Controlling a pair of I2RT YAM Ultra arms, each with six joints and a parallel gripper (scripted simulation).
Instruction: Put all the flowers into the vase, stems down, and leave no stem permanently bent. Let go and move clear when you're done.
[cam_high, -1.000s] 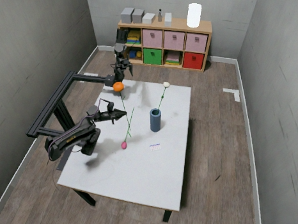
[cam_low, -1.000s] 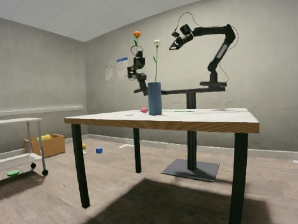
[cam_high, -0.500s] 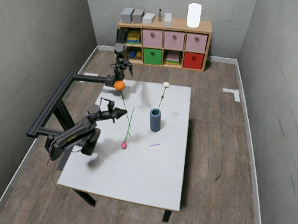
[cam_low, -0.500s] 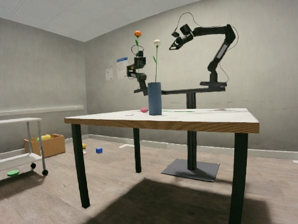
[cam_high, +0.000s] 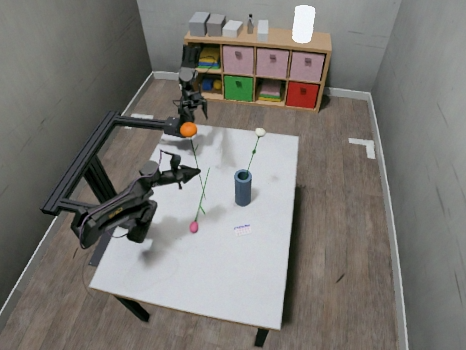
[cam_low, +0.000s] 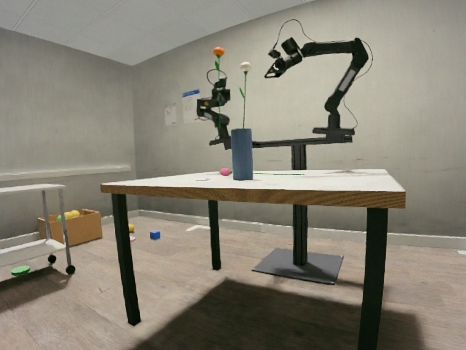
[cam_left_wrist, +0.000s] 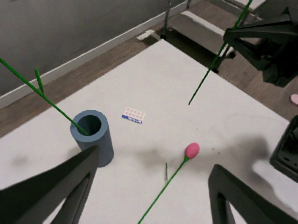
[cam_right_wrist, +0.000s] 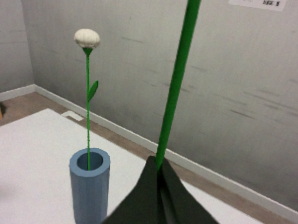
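Note:
The blue vase (cam_high: 243, 192) (cam_low: 242, 155) (cam_left_wrist: 103, 149) (cam_right_wrist: 90, 195) stands upright. The white flower (cam_high: 260, 132) (cam_low: 245, 66) (cam_right_wrist: 87, 38) stands in it, stem down, leaning slightly. The pink flower (cam_high: 194, 227) (cam_low: 225, 172) (cam_left_wrist: 192, 150) lies on the table beside the vase. My right gripper (cam_high: 199, 171) (cam_left_wrist: 224, 34) (cam_right_wrist: 155, 164) is shut on the stem of the orange flower (cam_high: 188, 130) (cam_low: 218, 51), blossom up, its stem end hanging above the table. My left gripper (cam_low: 269, 75) (cam_left_wrist: 155, 162) is open and empty, high above the table's far side.
A small printed card (cam_high: 243, 230) (cam_left_wrist: 133, 115) lies on the white table (cam_high: 200, 275) near the vase. The dark arm mount frame (cam_high: 80, 162) runs along the table's left side in the top view. A cube shelf (cam_high: 257, 37) stands behind.

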